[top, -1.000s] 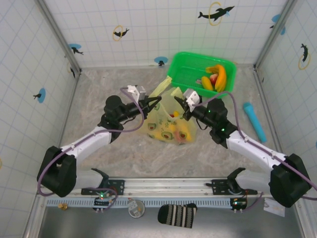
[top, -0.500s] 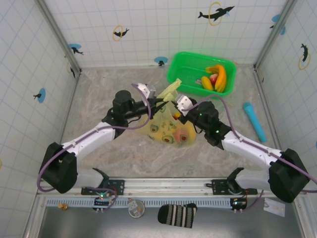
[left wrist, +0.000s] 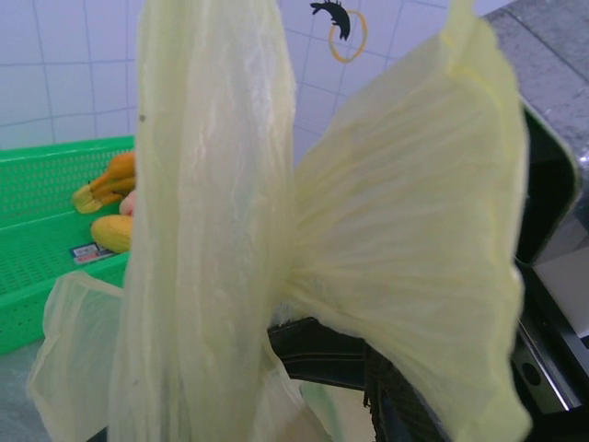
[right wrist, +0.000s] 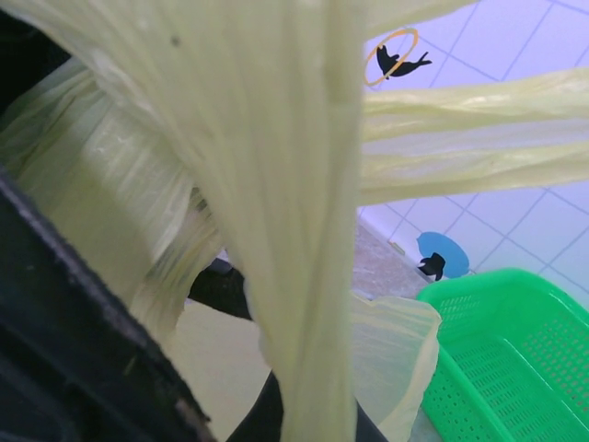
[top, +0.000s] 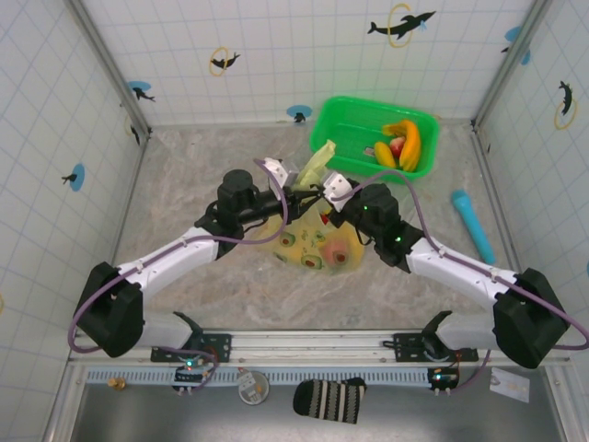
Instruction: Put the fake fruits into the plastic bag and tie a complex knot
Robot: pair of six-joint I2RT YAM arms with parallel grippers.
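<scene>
The plastic bag [top: 313, 241] lies mid-table, yellow-green with avocado prints, and fake fruits [top: 324, 217] show dimly through its top. Both grippers meet over the bag's mouth. My left gripper [top: 296, 195] comes in from the left, its jaws hidden behind bunched handle plastic [left wrist: 212, 230]. My right gripper [top: 325, 194] comes from the right, shut on a handle strip [right wrist: 304, 276] that runs up through its view. A loose handle end [top: 316, 163] sticks up toward the basket. No finished knot can be made out. More fake fruits, bananas [top: 406, 143] and a red piece [top: 396, 145], lie in the basket.
The rigid green basket [top: 350, 129] stands at the back right, close behind the grippers, also as the green basket [left wrist: 37, 239] and the green basket [right wrist: 515, 359]. A cyan cylinder [top: 472, 226] lies by the right wall. Bare marble lies left and in front of the bag.
Both grippers have closed in on each other above the bag and sunk a little lower. The bag has bunched narrower, and the loose handle end now points up toward the basket.
</scene>
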